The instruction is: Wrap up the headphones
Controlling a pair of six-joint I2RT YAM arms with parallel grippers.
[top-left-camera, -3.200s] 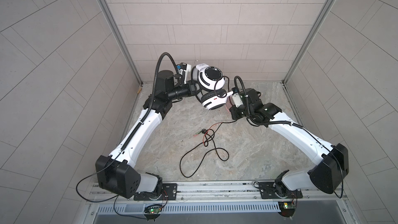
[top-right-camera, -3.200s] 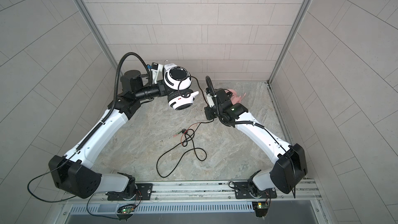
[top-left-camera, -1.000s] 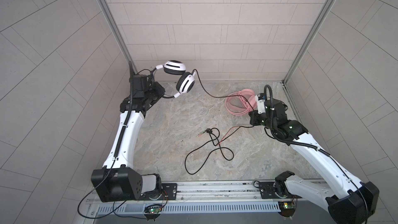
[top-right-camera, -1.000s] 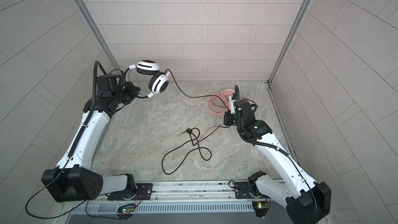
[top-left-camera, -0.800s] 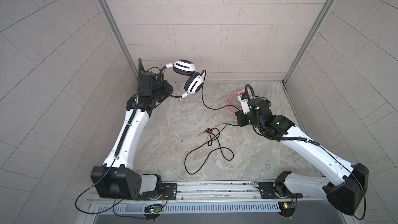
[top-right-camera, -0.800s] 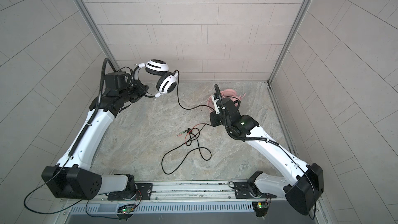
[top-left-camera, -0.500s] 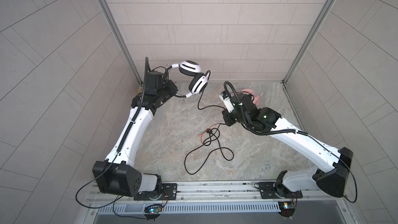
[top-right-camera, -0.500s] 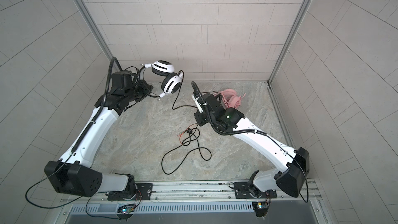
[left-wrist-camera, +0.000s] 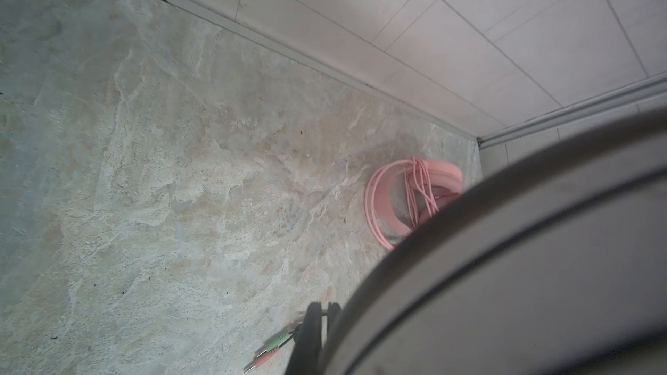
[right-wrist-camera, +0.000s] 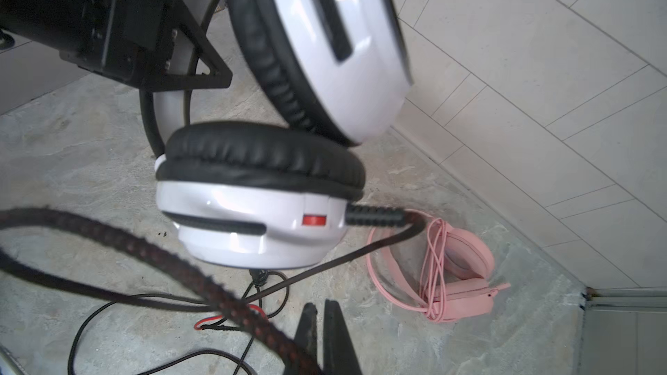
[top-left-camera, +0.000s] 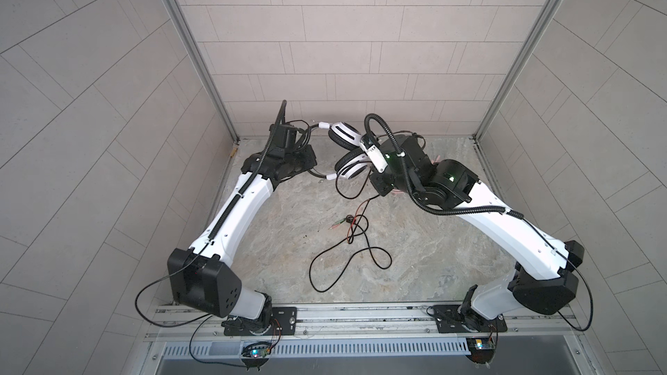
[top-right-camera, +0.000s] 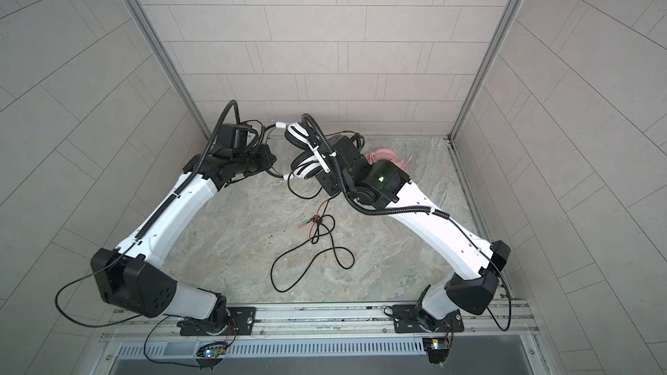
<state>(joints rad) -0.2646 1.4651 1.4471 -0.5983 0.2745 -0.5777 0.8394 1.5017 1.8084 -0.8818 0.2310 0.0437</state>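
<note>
– Black braided cable (right-wrist-camera: 151, 252) is the thing to watch. It leaves the lower ear cup (right-wrist-camera: 252, 225) of the white-and-black headset (top-left-camera: 344, 134) and runs across the right wrist view to the right gripper (right-wrist-camera: 319, 310). Those jaws are pressed together, apparently pinching it.
– And the headset itself?
– Raised off the table (top-left-camera: 281, 232) at its far side. The left gripper (top-left-camera: 310, 162) is clenched on the headband (right-wrist-camera: 168, 110). The cups reach out from it toward the right arm, stacked one over the other in both top views.
– Which way does the slack lie?
– Toward the front, away from the cups. It forms loose loops on the marble, ending in the plugs (left-wrist-camera: 269, 349). The right arm is nearer the cable, just beside the lower cup, so I judge the winding falls to it while the left only holds.
– What do the top views miss?
– The right jaws, which the wrist hides there. Only the right wrist view shows them and the cable's exit from the cup. A blurred dark arc, probably the headband, blocks much of the left wrist view.
– The pink headset (right-wrist-camera: 458, 275)?
– On the table by the far right corner, its pink cord already bundled round it, well apart from the loops.
</note>
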